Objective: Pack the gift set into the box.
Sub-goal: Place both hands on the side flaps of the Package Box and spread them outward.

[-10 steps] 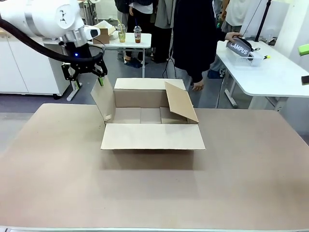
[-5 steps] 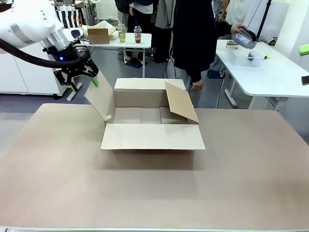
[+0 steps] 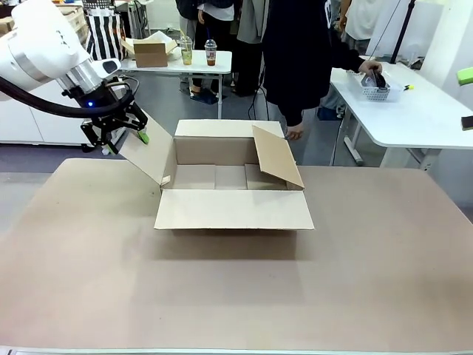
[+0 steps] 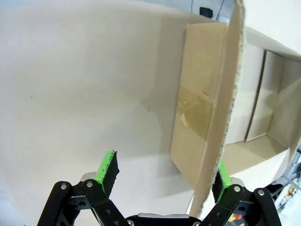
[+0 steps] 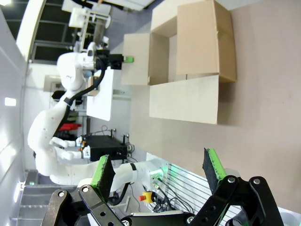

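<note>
The box, a large brown cardboard carton, stands mid-table with its flaps open and only its bare bottom showing inside. My left gripper is open at the tip of the box's left flap, which leans outward. In the left wrist view that flap stands edge-on between my fingers, close to the right pad, and my left gripper is not clamped on it. My right gripper is open and empty, far from the box. No gift set lies on the table.
A person in dark clothes stands behind the box, one hand on a dark item in a white basket on the white side table. Another table with cups and a small cardboard box stands farther back.
My left gripper has moved left and a little down, and the left flap has tilted further outward. The person lifted the dark item and put it back at the basket.
</note>
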Available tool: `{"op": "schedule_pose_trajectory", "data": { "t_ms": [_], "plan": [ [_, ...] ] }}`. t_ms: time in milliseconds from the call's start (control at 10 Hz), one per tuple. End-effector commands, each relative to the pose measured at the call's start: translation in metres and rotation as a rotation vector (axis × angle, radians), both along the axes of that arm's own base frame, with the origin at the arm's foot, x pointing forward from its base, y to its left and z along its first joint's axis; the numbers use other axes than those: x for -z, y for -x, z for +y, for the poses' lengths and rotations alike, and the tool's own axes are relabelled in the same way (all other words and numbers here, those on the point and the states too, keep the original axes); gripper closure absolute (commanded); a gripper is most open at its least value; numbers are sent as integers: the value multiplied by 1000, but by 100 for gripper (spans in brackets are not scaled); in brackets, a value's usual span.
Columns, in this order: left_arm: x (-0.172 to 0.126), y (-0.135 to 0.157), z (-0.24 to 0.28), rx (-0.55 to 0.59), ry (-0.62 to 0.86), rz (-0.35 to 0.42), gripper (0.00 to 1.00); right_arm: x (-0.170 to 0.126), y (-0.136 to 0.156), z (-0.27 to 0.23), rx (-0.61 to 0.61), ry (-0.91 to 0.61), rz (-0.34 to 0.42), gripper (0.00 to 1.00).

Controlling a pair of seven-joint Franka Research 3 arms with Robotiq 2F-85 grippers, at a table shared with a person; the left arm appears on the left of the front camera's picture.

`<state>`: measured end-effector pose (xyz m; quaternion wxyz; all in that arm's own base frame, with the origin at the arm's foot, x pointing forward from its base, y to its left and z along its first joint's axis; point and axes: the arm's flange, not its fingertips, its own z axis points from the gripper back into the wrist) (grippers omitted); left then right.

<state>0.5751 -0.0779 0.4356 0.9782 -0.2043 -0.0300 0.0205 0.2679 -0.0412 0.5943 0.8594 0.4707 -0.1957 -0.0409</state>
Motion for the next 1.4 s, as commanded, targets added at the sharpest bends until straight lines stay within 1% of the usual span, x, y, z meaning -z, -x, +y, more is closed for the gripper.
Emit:
{"op": "schedule_pose_trajectory", "data": {
  "t_ms": [0,300,400,500,600,700,800,900,1000,1100,1200,1300],
  "plan": [
    [0,0,1,6,-21,-3,0,-1,-2,1,-16,-14,-25,0],
    [0,0,1,6,-21,-3,0,-1,-2,1,-16,-14,-25,0],
    [0,0,1,6,-21,-3,0,0,0,0,0,0,0,0],
    [0,0,1,6,-21,-3,0,-14,-12,24,-8,80,-1,0],
    [0,0,1,6,-21,-3,0,-27,-42,74,-55,198,1,0],
    [0,0,1,6,-21,-3,0,-31,-72,123,-111,304,-4,0],
    [0,0,1,6,-21,-3,0,-28,-95,166,-128,425,9,0],
    [0,0,1,6,-21,-3,0,-17,-114,215,-212,553,32,0],
    [0,0,1,6,-21,-3,0,-3,-128,257,-207,716,36,0],
    [0,0,1,6,-21,-3,0,14,-133,287,-187,854,37,0],
    [0,0,1,6,-21,-3,0,33,-132,306,-174,946,27,0],
    [0,0,1,6,-21,-3,0,40,-125,303,-177,947,23,0]
  ]
}}
